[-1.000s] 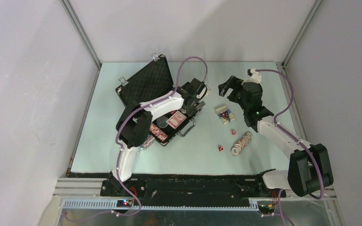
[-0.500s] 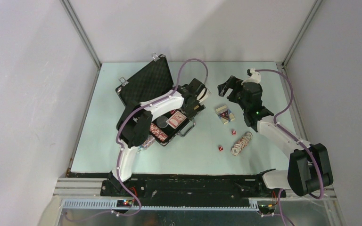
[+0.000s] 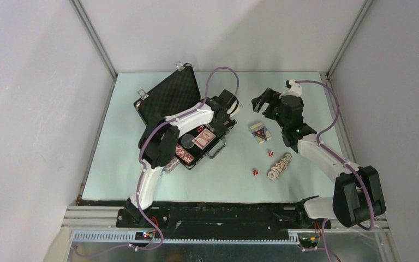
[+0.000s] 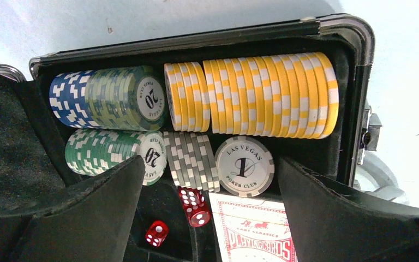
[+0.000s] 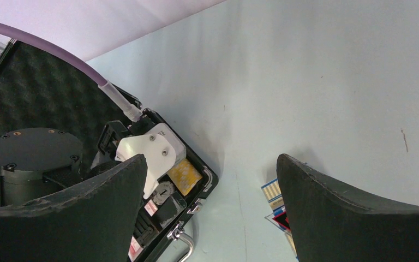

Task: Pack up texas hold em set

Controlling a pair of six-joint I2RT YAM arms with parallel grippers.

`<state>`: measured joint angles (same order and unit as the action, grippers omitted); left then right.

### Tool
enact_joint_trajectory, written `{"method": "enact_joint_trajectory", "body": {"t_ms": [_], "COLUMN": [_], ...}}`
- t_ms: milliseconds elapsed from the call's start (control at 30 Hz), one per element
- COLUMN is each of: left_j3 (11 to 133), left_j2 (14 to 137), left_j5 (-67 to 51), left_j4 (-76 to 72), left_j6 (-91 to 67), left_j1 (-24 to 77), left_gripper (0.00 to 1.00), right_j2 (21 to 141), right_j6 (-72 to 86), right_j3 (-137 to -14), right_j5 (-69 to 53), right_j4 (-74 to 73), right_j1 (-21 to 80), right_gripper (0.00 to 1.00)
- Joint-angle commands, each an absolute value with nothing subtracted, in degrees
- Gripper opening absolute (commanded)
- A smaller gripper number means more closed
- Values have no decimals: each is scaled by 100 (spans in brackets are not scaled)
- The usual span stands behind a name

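Note:
The black case [image 3: 163, 98] lies open at the left, lid leaning back. My left gripper [image 3: 222, 121] hangs open over its right end. Below the left gripper [image 4: 210, 218] lie rows of yellow chips [image 4: 273, 95], green chips [image 4: 114, 98] and grey chips [image 4: 191, 161], three red dice [image 4: 157, 233] and a red card deck [image 4: 256, 234], none of them held. My right gripper [image 3: 266, 105] stands open above the table, beside a second card deck [image 3: 260, 132]. A loose chip row [image 3: 280, 165] and red dice [image 3: 255, 172] lie on the table.
The case's silver handle [image 3: 216, 150] sticks out toward the middle of the table. In the right wrist view the right gripper [image 5: 210, 213] frames the case corner [image 5: 204, 180] and the table deck [image 5: 275, 196]. Walls close in the back and both sides.
My left arm has shifted a little over the case, its gripper edging downward. The right arm has not moved.

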<state>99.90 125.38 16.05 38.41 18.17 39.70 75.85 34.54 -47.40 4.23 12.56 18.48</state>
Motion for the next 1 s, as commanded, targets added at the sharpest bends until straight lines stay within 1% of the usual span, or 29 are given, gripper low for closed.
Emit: {"method": "enact_joint_trajectory", "body": {"t_ms": [0, 233, 300, 333, 400, 733, 800, 900, 967], "left_j3": [10105, 9727, 9617, 9585, 9554, 9308, 9283, 9285, 9254], "left_j2": [12490, 12085, 11945, 11863, 11752, 11550, 11571, 11619, 11593], "left_j5": [1791, 2300, 2414, 2408, 2313, 2296, 2294, 2183, 2135], "left_j4": [3975, 3143, 2873, 2807, 2648, 2525, 2555, 2659, 2670], "left_j6": [1727, 1618, 1523, 1429, 1313, 1302, 1301, 1292, 1274], "left_j1": [3823, 3808, 3760, 3739, 3669, 3621, 3621, 3621, 3629], "left_gripper": [100, 99, 98, 94, 90, 85, 88, 96, 99], "right_j2": [7613, 7619, 7613, 7612, 7612, 7614, 7616, 7613, 7616], "right_j6": [3515, 3516, 3508, 3507, 3507, 3505, 3507, 3508, 3515], "right_j3": [-4948, -4948, -4948, -4948, -4948, -4948, -4948, -4948, -4948], "right_j5": [387, 387, 387, 387, 385, 337, 334, 325, 326], "right_j4": [1433, 1433, 1432, 1432, 1433, 1433, 1433, 1432, 1432], "right_j1": [1812, 1819, 1820, 1820, 1817, 1809, 1810, 1811, 1808], "right_gripper": [91, 91, 91, 91, 91, 91, 91, 91, 91]}}
